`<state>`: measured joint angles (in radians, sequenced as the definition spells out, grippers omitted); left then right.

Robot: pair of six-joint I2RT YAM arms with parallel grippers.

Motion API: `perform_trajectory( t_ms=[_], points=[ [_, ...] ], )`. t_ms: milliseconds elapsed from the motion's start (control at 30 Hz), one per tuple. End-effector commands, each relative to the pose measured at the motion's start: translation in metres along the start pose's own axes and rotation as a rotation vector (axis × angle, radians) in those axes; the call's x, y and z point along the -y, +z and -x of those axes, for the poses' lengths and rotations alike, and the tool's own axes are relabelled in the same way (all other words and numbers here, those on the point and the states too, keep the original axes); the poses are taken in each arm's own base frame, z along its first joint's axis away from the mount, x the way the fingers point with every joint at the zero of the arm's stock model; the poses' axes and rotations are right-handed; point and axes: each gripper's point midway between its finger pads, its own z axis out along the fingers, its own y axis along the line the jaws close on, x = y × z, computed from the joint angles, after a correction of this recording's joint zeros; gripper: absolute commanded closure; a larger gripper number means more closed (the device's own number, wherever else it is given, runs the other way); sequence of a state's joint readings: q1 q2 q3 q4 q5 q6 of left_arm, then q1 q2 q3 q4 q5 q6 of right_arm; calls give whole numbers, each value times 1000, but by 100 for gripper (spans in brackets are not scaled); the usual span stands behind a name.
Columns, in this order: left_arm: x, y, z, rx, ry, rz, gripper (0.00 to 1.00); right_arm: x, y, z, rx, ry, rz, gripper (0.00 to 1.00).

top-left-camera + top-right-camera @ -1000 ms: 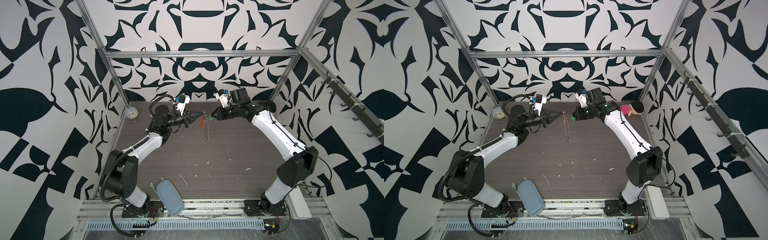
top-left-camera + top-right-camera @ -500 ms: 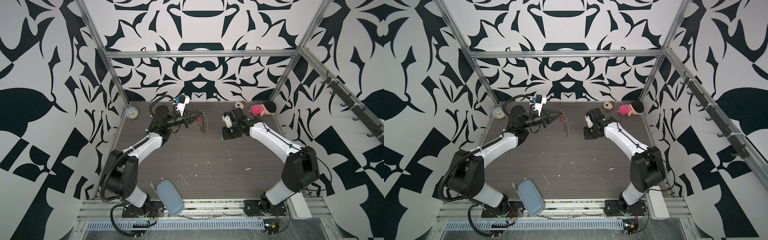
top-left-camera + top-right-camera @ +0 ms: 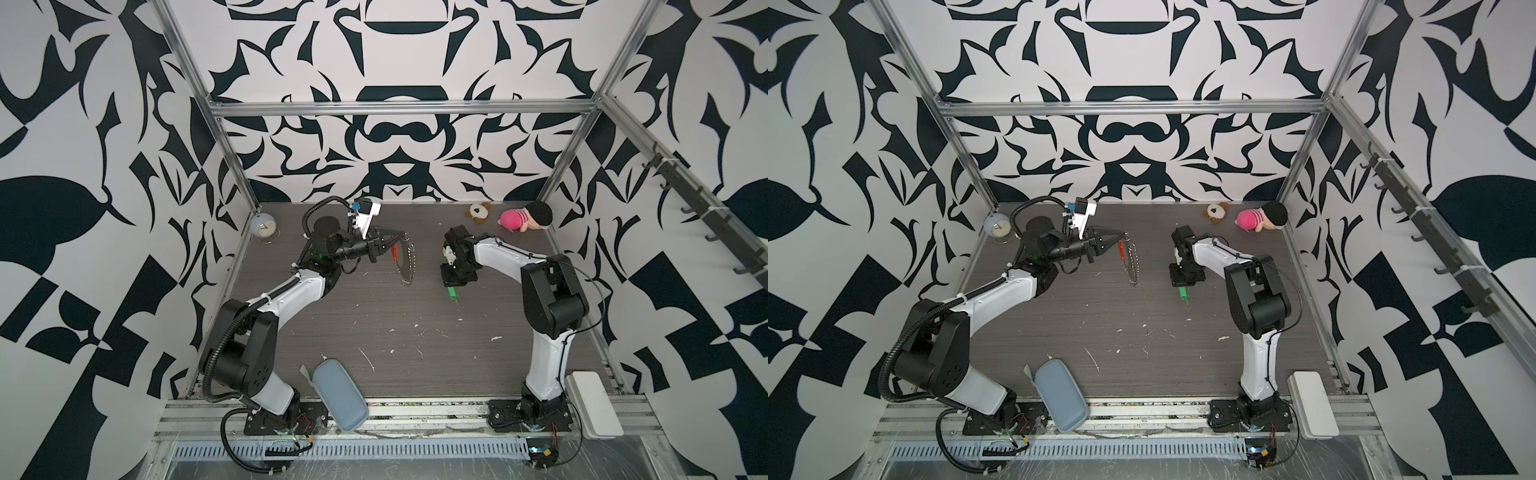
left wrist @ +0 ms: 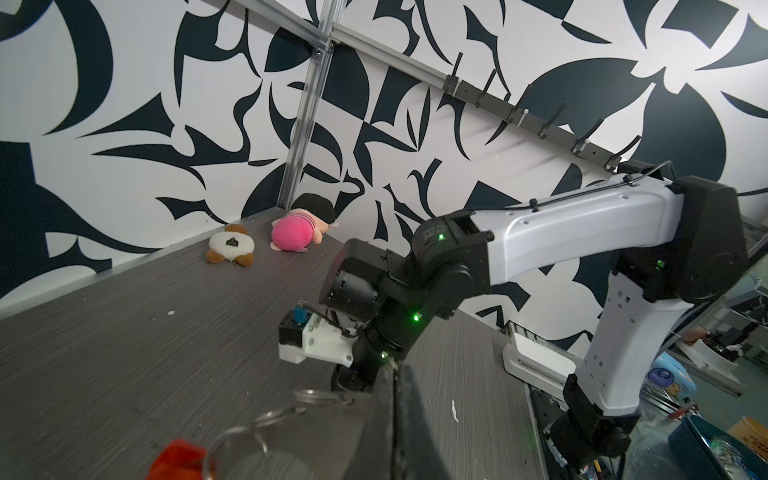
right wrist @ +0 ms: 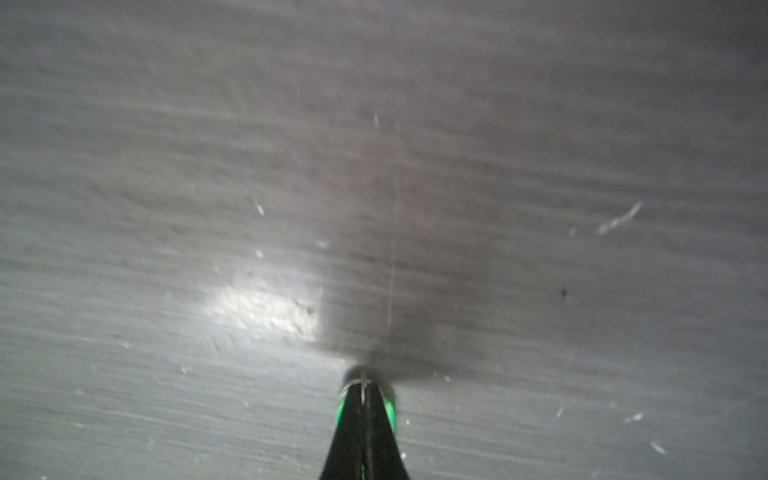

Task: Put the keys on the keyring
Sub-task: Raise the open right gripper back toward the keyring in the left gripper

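Observation:
The keyring (image 3: 406,262) hangs in the air from my left gripper (image 3: 400,239), which is shut on its top end. Its red bar (image 3: 1121,252) and a row of small silver rings (image 3: 1133,268) dangle below. In the left wrist view the shut fingertips (image 4: 392,376) pinch the wire loop (image 4: 266,415), with the red bar (image 4: 178,459) at the frame's edge. My right gripper (image 3: 451,286) points down just above the table, right of the keyring and apart from it. It is shut on the keys (image 3: 452,294); the green tag (image 5: 388,405) shows on both sides of the closed fingers.
A pale blue alarm clock (image 3: 263,227) stands at the back left corner. Two plush toys (image 3: 480,212) (image 3: 525,217) lie at the back right. A grey-blue case (image 3: 338,395) overhangs the front edge, and a white box (image 3: 592,403) sits at the front right.
My right arm has dropped from beside the keyring down to the table, carrying the green key away to the right. The left gripper has held its place; the keyring has swung slightly.

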<state>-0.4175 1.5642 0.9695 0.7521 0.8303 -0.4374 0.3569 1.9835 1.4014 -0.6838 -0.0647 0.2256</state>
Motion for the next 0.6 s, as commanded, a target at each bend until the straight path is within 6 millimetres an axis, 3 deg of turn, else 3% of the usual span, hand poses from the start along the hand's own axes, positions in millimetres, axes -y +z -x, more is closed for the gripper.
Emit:
perform_trajectory(
  t_ms=[0, 167, 333, 433, 567],
  points=[
    [9, -3, 6, 16, 39, -7, 100, -3, -24, 13, 45, -20, 1, 85],
    [7, -2, 4, 9, 38, -12, 100, -7, -61, 18, 107, -28, 21, 67],
    [5, 0, 4, 9, 39, -16, 100, -14, -105, 28, 187, -46, 43, 65],
    [5, 0, 3, 8, 37, -16, 100, -41, -149, 41, 332, -71, 197, 66],
    [5, 1, 7, 24, 28, -26, 100, -90, -214, 54, 606, -128, 530, 66]
  ],
)
